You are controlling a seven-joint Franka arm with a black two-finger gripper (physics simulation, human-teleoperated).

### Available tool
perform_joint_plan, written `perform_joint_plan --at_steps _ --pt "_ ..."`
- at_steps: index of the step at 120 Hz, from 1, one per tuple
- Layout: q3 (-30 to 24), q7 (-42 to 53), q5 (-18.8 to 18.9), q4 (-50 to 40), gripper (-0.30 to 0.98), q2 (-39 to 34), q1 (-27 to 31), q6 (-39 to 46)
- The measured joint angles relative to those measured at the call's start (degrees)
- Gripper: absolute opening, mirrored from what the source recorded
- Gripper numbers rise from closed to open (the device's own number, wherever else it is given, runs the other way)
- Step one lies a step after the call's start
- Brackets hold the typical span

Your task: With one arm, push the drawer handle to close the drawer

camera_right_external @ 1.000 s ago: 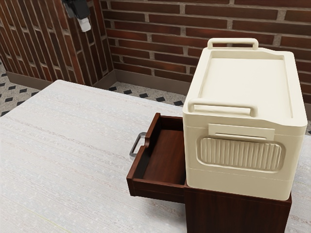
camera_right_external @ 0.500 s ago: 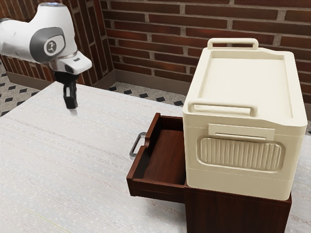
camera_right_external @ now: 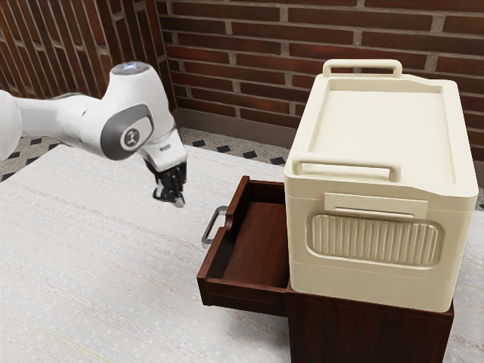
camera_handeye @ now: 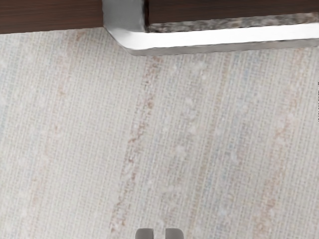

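Gripper point(camera_right_external: 172, 198) near the handle point(camera_right_external: 205, 236) of an open drawer point(camera_right_external: 261, 242)

A white robot arm point(camera_right_external: 72, 125) reaches in from the exterior view's left, its black gripper angled down over a pale, faintly striped table point(camera_right_external: 98, 249). The 2 fingers point(camera_handeye: 144, 233) stand slightly apart, with a narrow gap and nothing held between them; in the wrist view their grey tips have pale table surface around them.

The handle, a silvery metal loop, is near the fingers, toward the exterior view's right, and they are not touching it. It is fixed to the outside of the drawer's front, on the side nearer the fingers. Past the handle, the dark reddish-brown drawer is pulled out, its inside bare.

Farther from the fingers, the drawer meets a matching wooden cabinet point(camera_right_external: 367, 333). On the cabinet sits a large cream box point(camera_right_external: 382, 136) with 2 raised bars on top and a ribbed panel on 1 side. A brick wall point(camera_right_external: 249, 45) stands behind.
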Motion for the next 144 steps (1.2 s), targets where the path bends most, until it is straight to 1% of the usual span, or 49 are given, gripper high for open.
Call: perform_joint_plan --at_steps 19,41,72,118,132,144 --pt "-2.8 3.52 -2.75 -1.49 -0.09 -0.18 -1.59 3.05" --pt "-4.01 6.47 -5.56 -4.63 -0.1 -1.41 -4.22 5.4" --pt "-6.04 9.31 -7.84 -5.23 -0.1 -1.18 -4.84 7.85" --pt "-7.82 11.74 -11.39 -5.08 -0.11 0.38 -3.5 11.18" --pt "-8.09 12.21 -12.25 -5.06 -0.1 1.11 -4.47 12.38" --pt "-8.23 12.55 -12.91 -4.94 -0.1 1.62 -6.7 13.37"
